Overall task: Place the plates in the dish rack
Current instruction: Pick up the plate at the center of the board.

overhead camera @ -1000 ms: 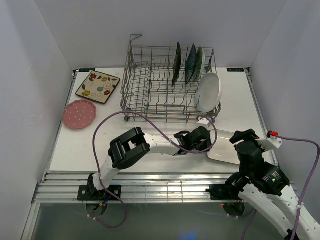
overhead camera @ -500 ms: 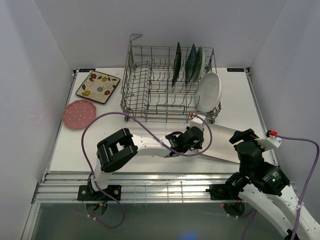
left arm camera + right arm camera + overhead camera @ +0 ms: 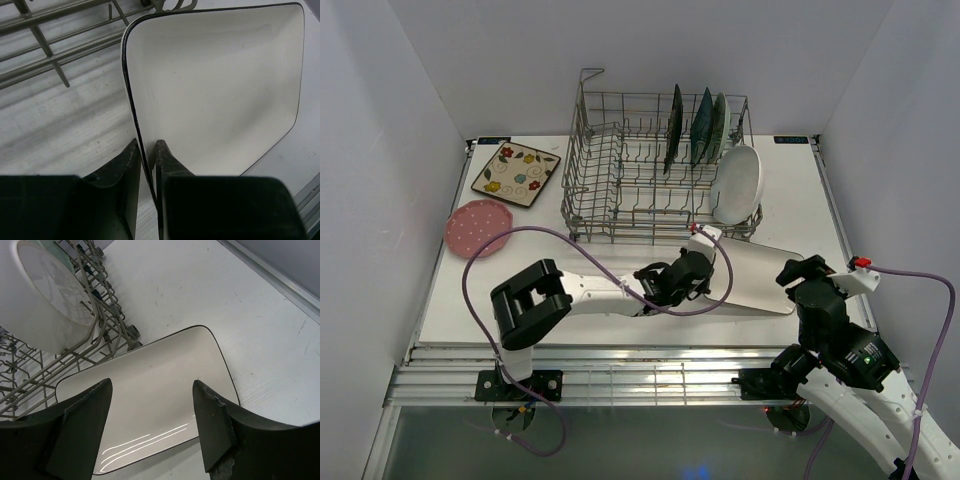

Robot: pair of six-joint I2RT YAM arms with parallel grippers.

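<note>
From above, the dish rack [image 3: 620,170] holds 3 plates upright in its far right rows: the dark patterned square [image 3: 674,125], the teal square [image 3: 703,125] and the mint-green round [image 3: 721,122]. The white oval plate [image 3: 737,185] leans at the rack's right end. On the table [image 3: 570,260], left of the rack, lie the cream floral square [image 3: 516,173] and, nearer, the pink dotted round [image 3: 478,228]. The white rectangular plate [image 3: 760,280] sits just near of the rack, tilted, its left edge pinched by the left gripper [image 3: 710,265]. The right gripper [image 3: 805,272] hovers at its right end.

The left wrist view shows the left gripper [image 3: 146,145] closed on the thin dark rim of the white rectangular plate [image 3: 215,85], with rack wires [image 3: 50,45] beyond.

The right wrist view shows the right gripper [image 3: 150,390] spread wide and holding nothing, the white rectangular plate [image 3: 165,365] below it and the white oval plate [image 3: 45,305] behind the rack wires [image 3: 107,325].

Against 1 second ago, the rectangular plate has shifted left and risen from flat, and the left arm has swung left.
</note>
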